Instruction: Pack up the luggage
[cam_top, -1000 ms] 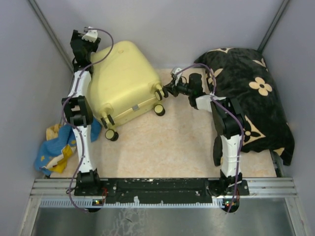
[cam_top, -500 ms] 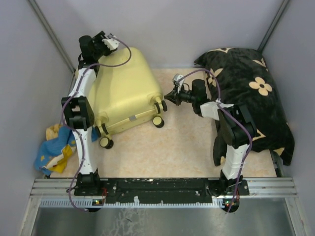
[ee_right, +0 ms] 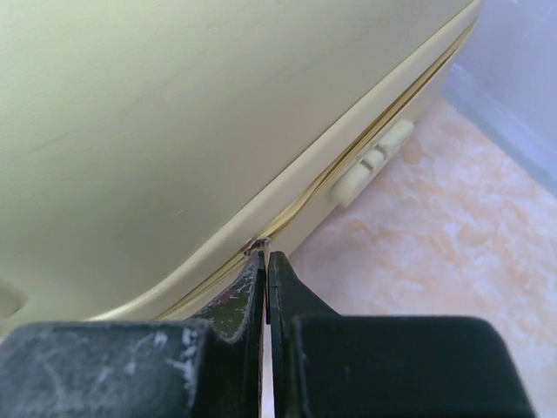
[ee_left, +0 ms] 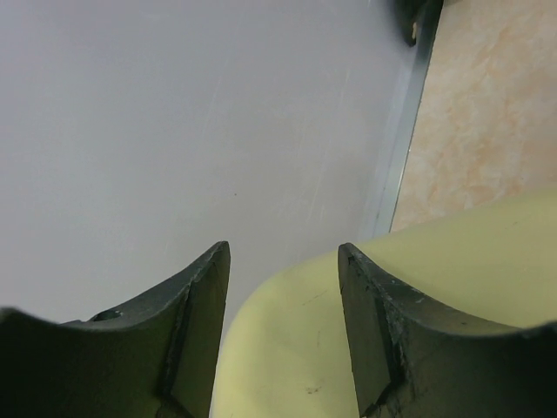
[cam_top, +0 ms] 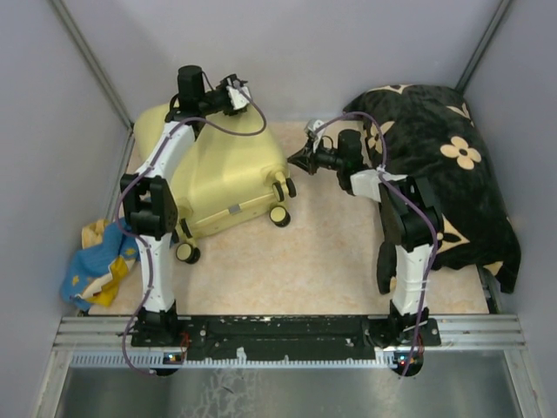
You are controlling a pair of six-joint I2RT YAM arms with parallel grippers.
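The luggage [cam_top: 218,174], a pale yellow hard-shell suitcase, lies closed on the table at the back left. My left gripper [cam_top: 242,90] hovers over its far edge. In the left wrist view that gripper [ee_left: 283,252] is open, with the rounded yellow corner [ee_left: 452,261] beneath the gap and nothing pinched. My right gripper [cam_top: 296,159] is at the suitcase's right side, by the wheels. In the right wrist view it [ee_right: 266,257] is shut, with a small metal zipper pull [ee_right: 259,246] at its tips, on the seam of the shell [ee_right: 174,104].
A big black cloth with beige flowers [cam_top: 444,165] is heaped at the back right. A blue and yellow cloth [cam_top: 96,261] lies by the left wall. Black-rimmed yellow wheels [cam_top: 280,215] stick out of the suitcase. Grey walls close in at the back and sides.
My left arm has swung right along the suitcase's far edge and its jaws have narrowed. The suitcase has turned slightly. The right gripper has stayed at the seam.
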